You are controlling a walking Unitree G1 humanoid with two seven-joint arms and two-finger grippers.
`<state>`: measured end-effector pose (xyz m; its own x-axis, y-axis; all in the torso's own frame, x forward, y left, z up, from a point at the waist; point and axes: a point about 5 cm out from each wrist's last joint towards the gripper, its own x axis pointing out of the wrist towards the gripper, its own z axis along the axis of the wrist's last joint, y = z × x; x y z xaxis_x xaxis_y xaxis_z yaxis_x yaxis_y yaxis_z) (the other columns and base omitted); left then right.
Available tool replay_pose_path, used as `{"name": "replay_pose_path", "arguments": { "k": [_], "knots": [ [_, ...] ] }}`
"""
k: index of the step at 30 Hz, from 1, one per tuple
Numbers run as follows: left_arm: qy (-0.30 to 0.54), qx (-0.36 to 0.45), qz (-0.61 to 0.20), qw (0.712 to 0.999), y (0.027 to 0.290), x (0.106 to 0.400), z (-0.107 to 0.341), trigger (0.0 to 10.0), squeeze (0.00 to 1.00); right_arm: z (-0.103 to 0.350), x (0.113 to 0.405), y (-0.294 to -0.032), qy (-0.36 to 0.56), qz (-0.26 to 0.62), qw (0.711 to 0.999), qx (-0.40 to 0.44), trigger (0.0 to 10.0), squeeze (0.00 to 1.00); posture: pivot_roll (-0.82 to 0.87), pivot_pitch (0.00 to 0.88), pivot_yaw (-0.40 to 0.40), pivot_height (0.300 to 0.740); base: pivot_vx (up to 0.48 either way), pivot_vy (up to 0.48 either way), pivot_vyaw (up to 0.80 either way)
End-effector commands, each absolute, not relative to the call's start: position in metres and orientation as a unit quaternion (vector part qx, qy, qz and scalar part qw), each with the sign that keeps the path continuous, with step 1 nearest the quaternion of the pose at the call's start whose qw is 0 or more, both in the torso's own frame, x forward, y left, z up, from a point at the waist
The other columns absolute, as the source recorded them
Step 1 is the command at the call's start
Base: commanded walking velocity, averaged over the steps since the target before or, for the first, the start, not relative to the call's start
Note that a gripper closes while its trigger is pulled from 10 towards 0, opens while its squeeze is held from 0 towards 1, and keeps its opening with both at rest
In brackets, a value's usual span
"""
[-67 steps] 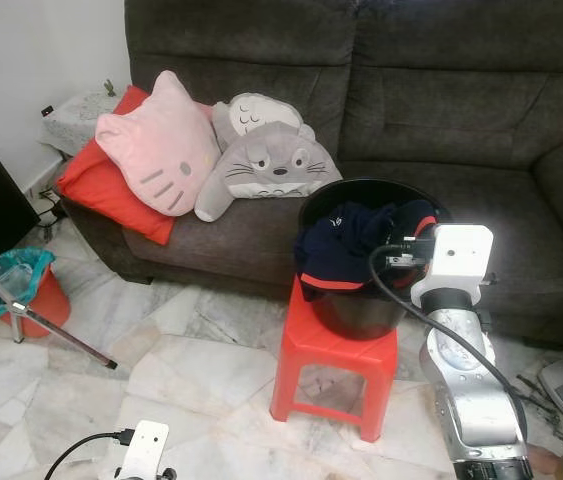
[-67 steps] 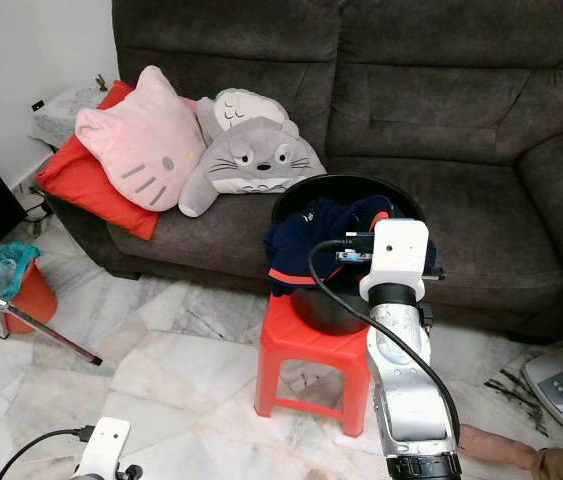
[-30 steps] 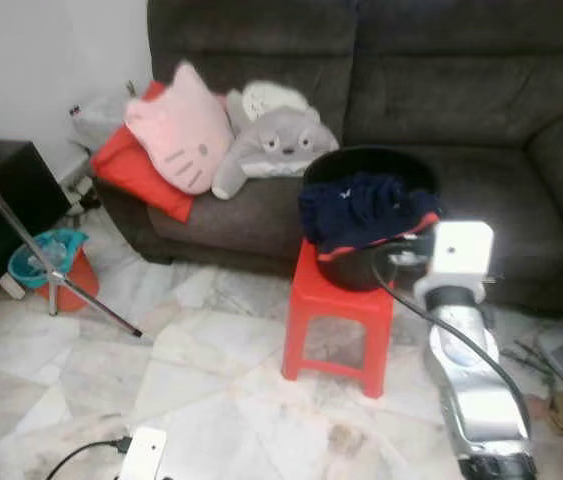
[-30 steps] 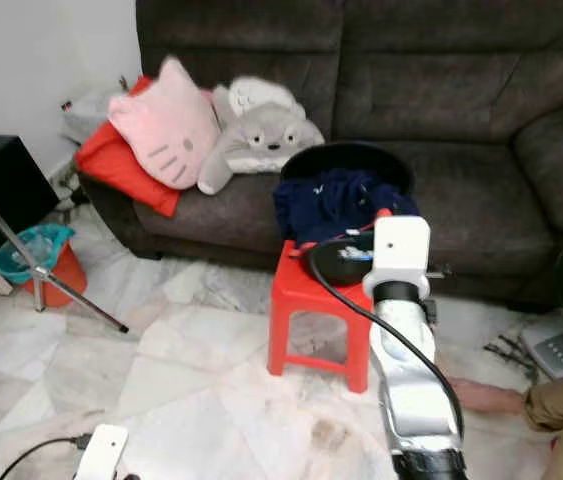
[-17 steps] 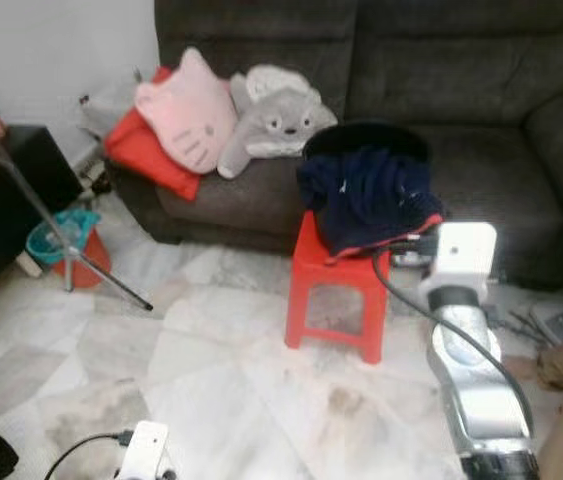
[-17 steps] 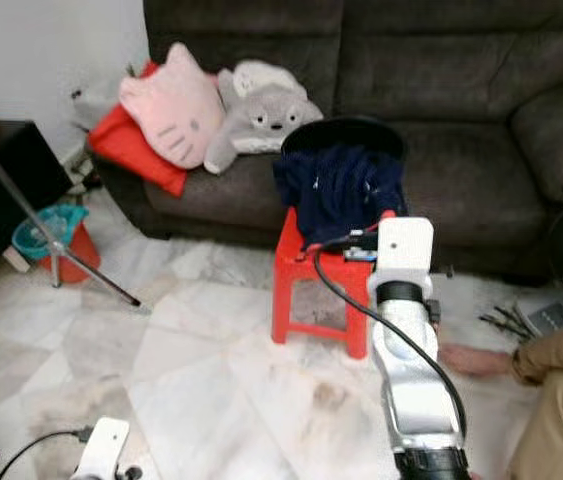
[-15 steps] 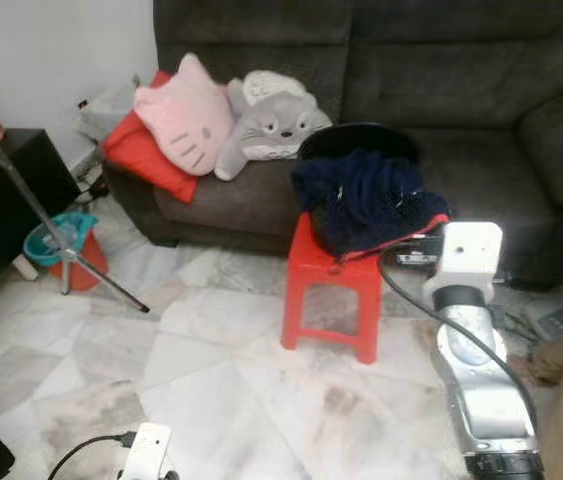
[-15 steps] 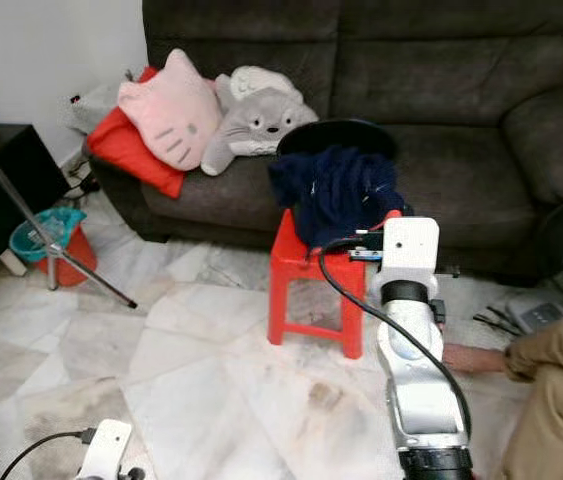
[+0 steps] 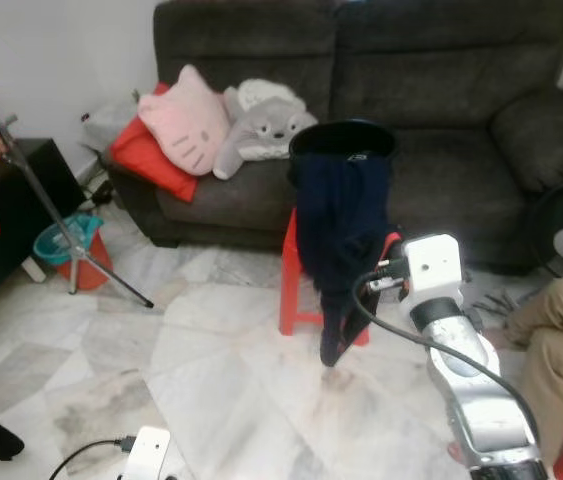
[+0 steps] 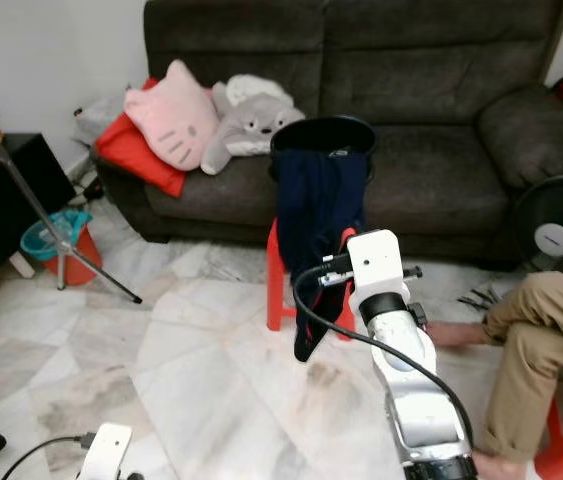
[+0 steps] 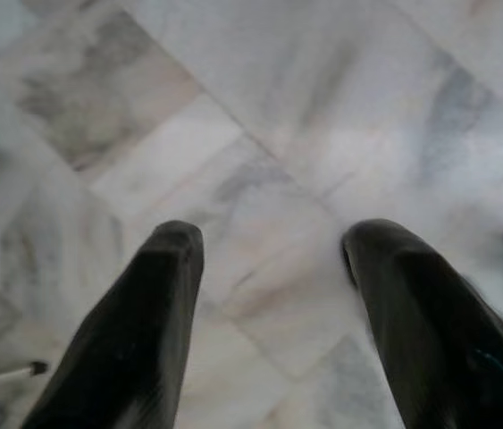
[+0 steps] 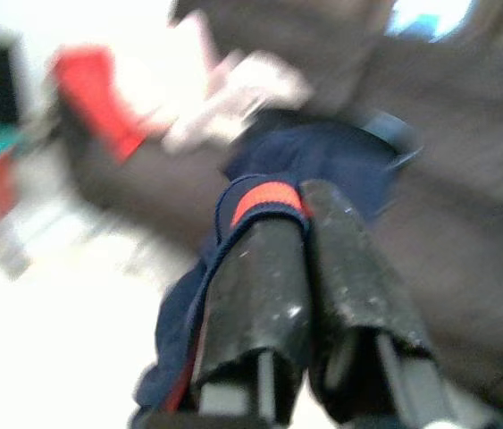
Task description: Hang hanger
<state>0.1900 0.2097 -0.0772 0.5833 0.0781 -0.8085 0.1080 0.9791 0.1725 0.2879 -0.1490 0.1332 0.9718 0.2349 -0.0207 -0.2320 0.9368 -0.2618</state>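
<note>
Right hand (image 12: pixel 300 201) is pinching the navy garment (image 9: pixel 341 225) at its red-trimmed edge, fingers (image 12: pixel 260 268) pressed together on the cloth. The garment is stretching in a long drape from the black bucket (image 9: pixel 344 140) on the red stool (image 9: pixel 291 270) down toward the marble floor (image 9: pixel 211 370), lower end just beside the floor.

Left hand (image 11: pixel 269 295) is hanging low over the floor, fingers spread wide, holding nothing. Idle.

Can't make out a hanger in any view. If one is inside the garment, the cloth is hiding it. Likely rack: the metal stand (image 9: pixel 36 200) at far left, well apart from the right hand.

Step, as I read it: pulling the garment out of the bucket. Not free yet, the top is looking still draped over the bucket rim.

Next move calls for:
- lifting higher or stepping back until the cloth is clearing the rim
- keeping the hem off the floor
- turning toward the stand for the hang

Risks: thin pinch on a hem, cloth could be slipping out. Drag on the rim could be tipping the bucket off the stool. A person's leg (image 10: pixel 531 320) is sitting near on the right side, so the swing needs room.
</note>
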Motion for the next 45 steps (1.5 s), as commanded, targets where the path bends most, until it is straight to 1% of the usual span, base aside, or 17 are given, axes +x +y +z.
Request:
{"name": "replay_pose_path", "arguments": {
  "k": [1, 3, 4, 5, 7, 8, 9, 13, 14, 19, 26, 33, 45],
  "knots": [
    [0.469, 0.108, -0.008, 0.877, 0.213, 0.184, -0.080, 10.0, 0.00, 0.135, 0.288, -0.144, -0.006, 0.135, 0.984, -0.118, 10.0, 0.00, -0.21, 0.000, 0.068, 0.740, 0.000, 0.000, 0.00],
    [0.469, 0.108, -0.008, 0.877, 0.213, 0.184, -0.080, 10.0, 0.00, 0.132, 0.288, -0.146, 0.001, 0.130, 0.985, -0.113, 10.0, 0.00, -0.21, 0.000, 0.068, 0.740, 0.000, 0.000, 0.00],
    [0.469, 0.108, -0.008, 0.877, 0.213, 0.184, -0.080, 10.0, 0.00, 0.124, 0.289, -0.153, 0.021, 0.104, 0.989, -0.107, 10.0, 0.00, -0.22, 0.000, 0.067, 0.740, 0.000, 0.000, 0.00],
    [0.469, 0.108, -0.008, 0.877, 0.213, 0.184, -0.080, 10.0, 0.00, 0.113, 0.292, -0.166, 0.051, 0.056, 0.993, -0.092, 10.0, 0.00, -0.21, 0.000, 0.068, 0.740, 0.000, 0.000, 0.00],
    [0.469, 0.108, -0.008, 0.877, 0.213, 0.184, -0.080, 10.0, 0.00, 0.087, 0.291, -0.188, 0.109, -0.022, 0.992, -0.057, 10.0, 0.00, -0.21, 0.000, 0.070, 0.740, 0.000, 0.000, 0.00],
    [0.469, 0.108, -0.008, 0.877, 0.213, 0.184, -0.080, 10.0, 0.00, 0.087, 0.291, -0.188, 0.109, -0.022, 0.992, -0.057, 10.0, 0.00, -0.21, 0.000, 0.070, 0.740, 0.000, 0.000, 0.00],
    [0.469, 0.108, -0.009, 0.877, 0.212, 0.184, -0.080, 10.0, 0.00, 0.071, 0.287, -0.198, 0.138, -0.051, 0.988, -0.038, 10.0, 0.00, -0.20, 0.000, 0.070, 0.740, 0.000, 0.000, 0.00],
    [0.469, 0.107, -0.008, 0.877, 0.212, 0.184, -0.080, 10.0, 0.00, 0.066, 0.285, -0.202, 0.142, -0.065, 0.987, -0.031, 10.0, 0.00, -0.20, 0.000, 0.070, 0.740, 0.000, 0.000, 0.00],
    [0.469, 0.107, -0.007, 0.877, 0.212, 0.184, -0.080, 10.0, 0.00, 0.069, 0.286, -0.204, 0.130, -0.080, 0.988, -0.028, 10.0, 0.00, -0.20, 0.000, 0.070, 0.740, 0.000, 0.000, 0.00],
    [0.469, 0.108, -0.007, 0.877, 0.213, 0.184, -0.080, 10.0, 0.00, 0.081, 0.292, -0.205, 0.092, -0.098, 0.990, -0.038, 10.0, 0.00, -0.20, 0.000, 0.074, 0.740, 0.000, 0.000, 0.00],
    [0.469, 0.109, -0.008, 0.876, 0.213, 0.184, -0.080, 10.0, 0.00, 0.091, 0.293, -0.203, 0.061, -0.098, 0.991, -0.061, 10.0, 0.00, -0.20, 0.000, 0.075, 0.740, 0.000, 0.000, 0.00],
    [0.471, 0.110, -0.010, 0.875, 0.214, 0.182, -0.081, 10.0, 0.00, 0.096, 0.293, -0.202, 0.043, -0.102, 0.991, -0.078, 10.0, 0.00, -0.20, 0.000, 0.076, 0.740, 0.000, 0.000, 0.69],
    [0.468, 0.107, -0.006, 0.877, 0.214, 0.181, -0.081, 10.0, 0.00, 0.093, 0.292, -0.203, 0.042, -0.107, 0.990, -0.079, 10.0, 0.00, -0.20, 0.000, 0.079, 0.740, 0.000, 0.000, 0.80]
  ]
}}
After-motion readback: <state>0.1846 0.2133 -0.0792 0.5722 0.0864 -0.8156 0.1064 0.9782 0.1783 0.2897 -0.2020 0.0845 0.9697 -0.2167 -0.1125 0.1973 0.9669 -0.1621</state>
